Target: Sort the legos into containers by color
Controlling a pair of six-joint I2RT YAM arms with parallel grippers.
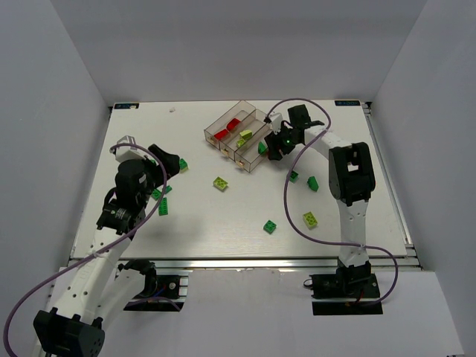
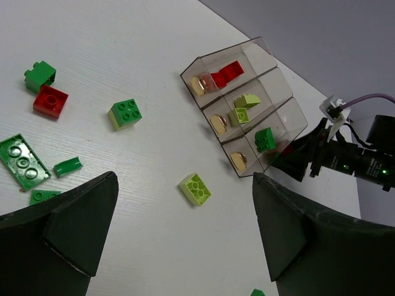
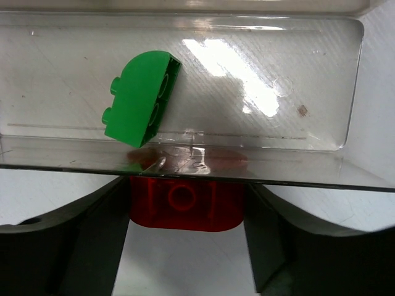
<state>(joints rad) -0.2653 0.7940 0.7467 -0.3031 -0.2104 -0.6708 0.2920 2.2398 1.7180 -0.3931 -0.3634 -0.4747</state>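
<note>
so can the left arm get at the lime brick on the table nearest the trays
Probably yes. The left tool is open and empty, and the lime brick lies alone on bare table ahead of it, nothing between. The right tool, holding a red brick at the containers, is off to the side.

You had three joined clear smoky trays [image 1: 210, 132] lying aslant near the far middle of the table [image 1: 208, 230]. The first held two red bricks [image 2: 226, 74], and the middle one held two yellow-green pieces [image 2: 247, 100]. In the third, a dark green rounded brick [image 3: 142, 98] lay on its side. A third red brick [image 3: 182, 196] sat pinched in the right gripper [image 3: 186, 205], just outside that tray's wall. Scattered loose were green bricks [image 1: 269, 226], yellow-green bricks [image 1: 220, 183] and a lone red one [image 2: 50, 100].
</note>
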